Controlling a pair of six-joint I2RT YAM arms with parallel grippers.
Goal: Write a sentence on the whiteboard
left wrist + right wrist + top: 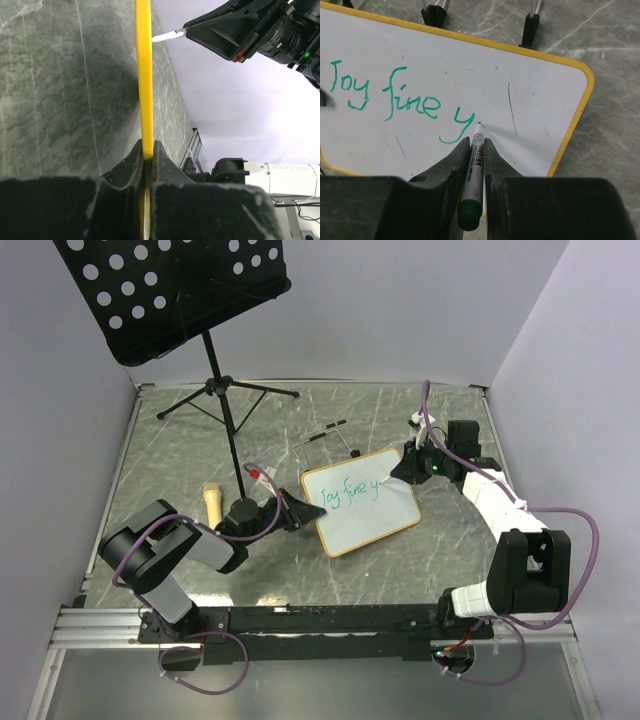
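Top view: whiteboard [362, 502] sits mid-worktop [180, 440], a bit toward 3 o'clock, rotated so its long side runs 8→2 o'clock. Tan frame, rounded corners. Green writing [350, 493] across the upper half. Left hand [300, 512] is at the board's 9 o'clock edge, clamped on the frame. Right hand [398, 472] comes in from 2 o'clock, over the board's upper-right part, near the last letter. Music stand [175, 290] at 11 o'clock, well apart from the board, tripod feet on the worktop. Small tan object [212, 502] lies just beside the left arm's wrist, at its 9 o'clock; can't ID it.

Left wrist: board seen edge-on, frame reads yellow here and runs 12→6 o'clock straight into the fingers [127, 170]. Both pinch it, no gap. Right hand shows at 1–2 o'clock w/ white marker [167, 36] tip pointing toward the board edge.

Right wrist: right hand closed on the marker, barrel squeezed btwn both fingers, green end cap at 6 o'clock, tip at 12 o'clock, looks in contact w/ the white surface. Text reads "Joy fine y"; tip sits just at 3 o'clock of the "y". Three black-capped legs [530, 27] at the board's 12 o'clock edge; touching or just behind, can't tell.
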